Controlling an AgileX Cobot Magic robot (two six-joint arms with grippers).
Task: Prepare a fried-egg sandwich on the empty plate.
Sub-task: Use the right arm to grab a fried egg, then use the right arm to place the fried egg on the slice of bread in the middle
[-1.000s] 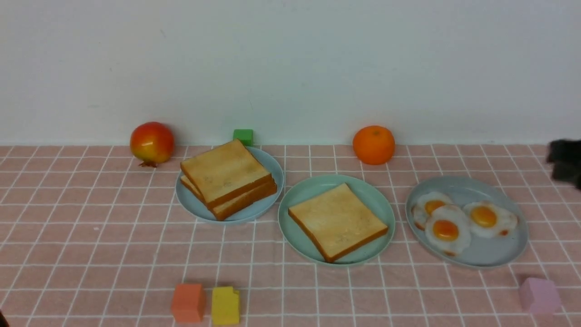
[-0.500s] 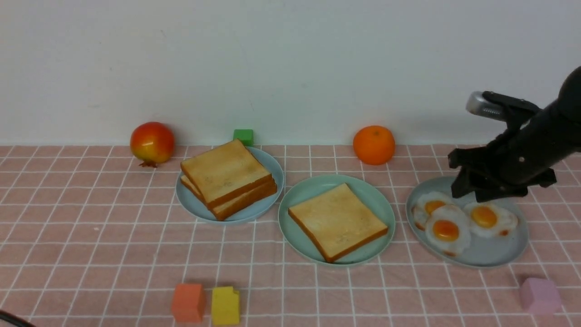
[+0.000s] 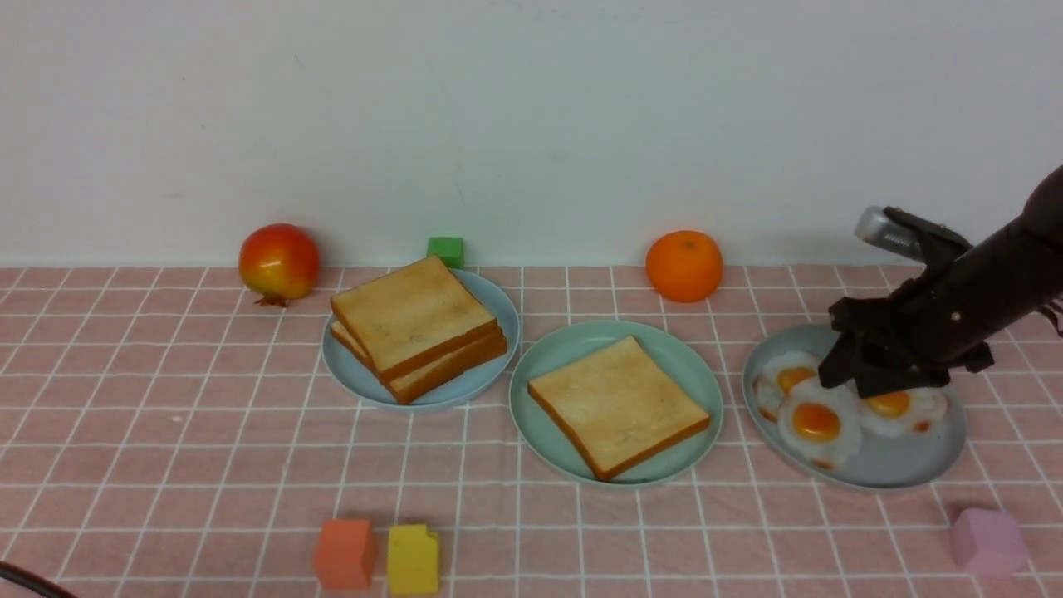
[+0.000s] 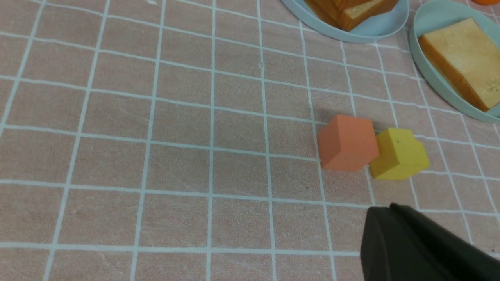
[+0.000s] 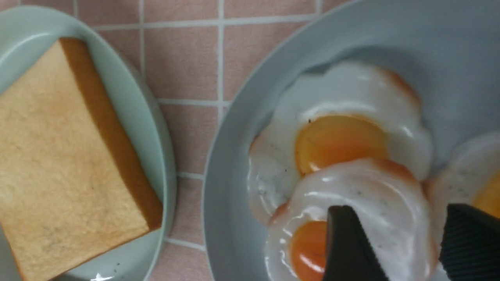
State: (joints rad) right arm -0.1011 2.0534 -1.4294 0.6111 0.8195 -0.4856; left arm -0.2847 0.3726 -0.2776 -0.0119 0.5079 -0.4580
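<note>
The mint-green plate (image 3: 565, 345) sits mid-table with one toast slice (image 3: 619, 404) lying flat on it. Two more toast slices (image 3: 415, 324) are stacked on a blue-grey plate (image 3: 349, 374) to its left. Three fried eggs overlap on the right blue-grey plate (image 3: 897, 465): a front egg (image 3: 815, 422), a left egg (image 3: 785, 375) and a right egg (image 3: 901, 407). My right gripper (image 3: 859, 384) hangs open low over them. In the right wrist view its jaws (image 5: 398, 210) straddle the white of the front egg (image 5: 363, 187); contact is unclear. My left gripper (image 4: 384, 212) is shut and empty above the cloth.
A red fruit (image 3: 278, 262), a green cube (image 3: 445, 249) and an orange (image 3: 683, 265) stand along the back wall. An orange block (image 3: 344, 553) and a yellow block (image 3: 412, 558) sit at the front, a pink block (image 3: 987, 540) at the front right.
My right arm has swung in from the right edge and come down over the egg plate, now covering part of the right egg. My left arm has come down a little; nothing else has moved.
</note>
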